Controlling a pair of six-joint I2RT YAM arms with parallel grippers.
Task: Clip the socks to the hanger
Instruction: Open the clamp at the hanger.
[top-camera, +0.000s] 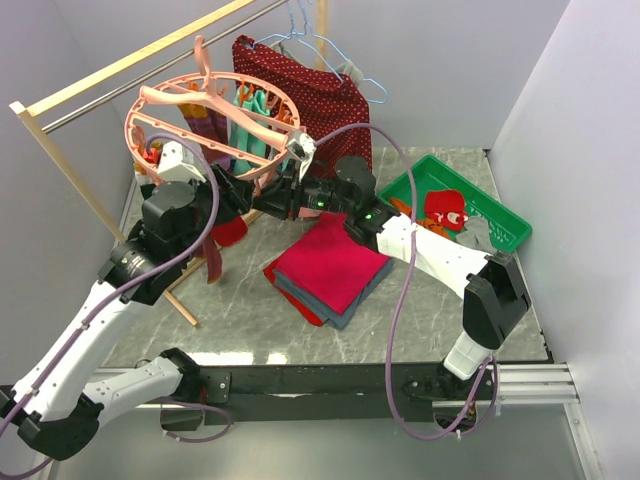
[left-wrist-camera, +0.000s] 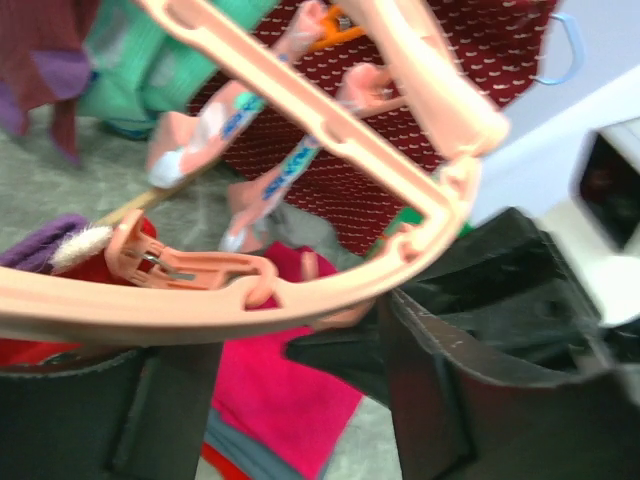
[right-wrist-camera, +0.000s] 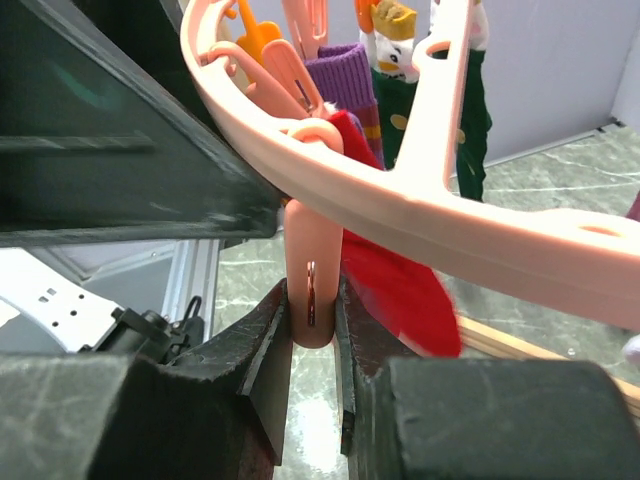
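Socks (right-wrist-camera: 400, 290), limp and light, hang from the stiff hanger (top-camera: 170, 98) at upper left overhead; I'd pinch one near its top, my right gripper (right-wrist-camera: 312, 350) squeezing a clip (right-wrist-camera: 310, 290), left gripper (left-wrist-camera: 290, 375) gaping.

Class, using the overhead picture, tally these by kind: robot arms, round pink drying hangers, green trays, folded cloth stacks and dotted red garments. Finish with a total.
Robot arms: 2, left arm and right arm
Round pink drying hanger: 1
Green tray: 1
Folded cloth stack: 1
Dotted red garment: 1
Total: 6
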